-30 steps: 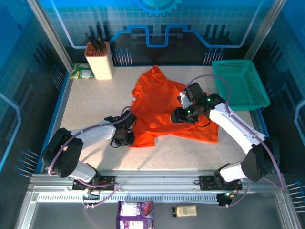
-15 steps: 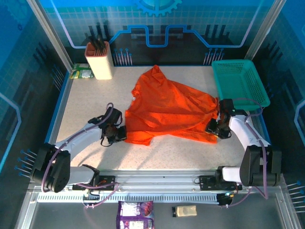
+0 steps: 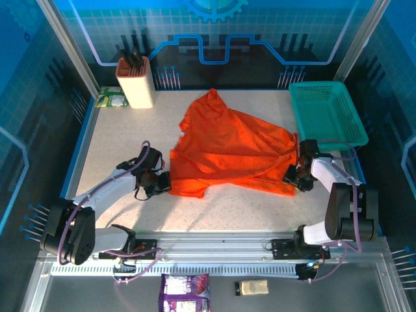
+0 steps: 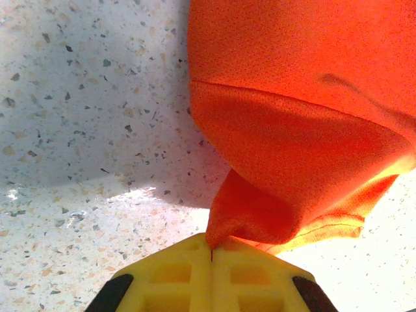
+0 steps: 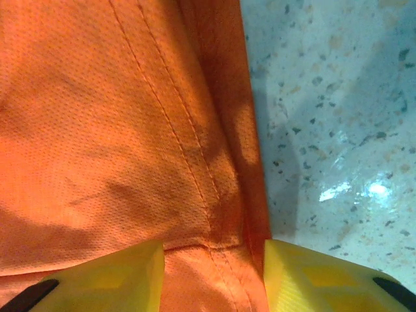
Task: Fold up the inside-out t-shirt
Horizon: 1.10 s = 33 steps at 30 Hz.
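Note:
The inside-out t-shirt [image 3: 227, 153] lies spread across the middle of the table, bright orange-red, with one part bunched toward the back. My left gripper [image 3: 162, 184] is low at the shirt's near-left corner. In the left wrist view that gripper [image 4: 211, 244] is shut, a pinch of the t-shirt [image 4: 292, 97] caught between its yellow fingers. My right gripper [image 3: 294, 177] is at the shirt's near-right edge. In the right wrist view it [image 5: 214, 260] stands open, its jaws astride the stitched hem of the t-shirt [image 5: 97, 130], which lies flat on the table.
A teal mesh basket [image 3: 328, 117] stands at the back right, close behind the right arm. A beige block [image 3: 134, 82] and a green packet [image 3: 110, 99] sit at the back left. Bare speckled tabletop [image 3: 117, 140] lies left of the shirt and along the front.
The right gripper left the shirt's middle and came down at its right edge. The left gripper shut on the left corner and drew it slightly left. The shirt lies about as wide as before.

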Tool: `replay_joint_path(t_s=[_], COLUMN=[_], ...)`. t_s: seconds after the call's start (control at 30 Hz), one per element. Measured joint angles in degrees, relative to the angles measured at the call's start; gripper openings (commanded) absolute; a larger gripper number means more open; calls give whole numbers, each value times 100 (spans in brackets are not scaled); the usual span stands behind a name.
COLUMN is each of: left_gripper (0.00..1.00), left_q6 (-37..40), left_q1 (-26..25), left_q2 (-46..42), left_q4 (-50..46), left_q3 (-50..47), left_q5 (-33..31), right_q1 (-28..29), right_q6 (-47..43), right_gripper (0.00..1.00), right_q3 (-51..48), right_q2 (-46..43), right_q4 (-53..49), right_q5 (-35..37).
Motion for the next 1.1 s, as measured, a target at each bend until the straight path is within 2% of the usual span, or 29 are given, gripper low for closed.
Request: replay_joint_path(t_s=[0.23,0.43,0.53,0.6,0.67,0.73,0.83,0.9,1.1], left_gripper=[0,0,0,0,0,0,0,0,0], left_q6=[0,2,0,0,0,0,0,2,2], left_q1=[48,59,63,63,68,74,74,74,90], left_q2=[-4,-44,-68,-79,-79,-79,-79,-79,-79], left_q4=[0,0,0,0,0,0,-2,0,-2], left_q3=[0,0,0,0,0,0,0,0,0], left_q5=[57,70,81,81,81,83,85,85,125], right_q1=[-33,-33,-33,-33,-33,-33,-35,-37,-42], right_q6=[-92,-138,-138,-170,-168,-168,-166,-168,-149], right_gripper=[40,25,18,7,4,7,23,28,31], right_q3=[44,44,44,44,48,50,50,59,59], right_q2=[284,245,-33,-251,-385,-426,-417,-363,-70], right_q4=[101,90,74,70,66,52,37,11,-9], right_q5=[-13,-70,-70,-66,-81,-131,-146,-103,42])
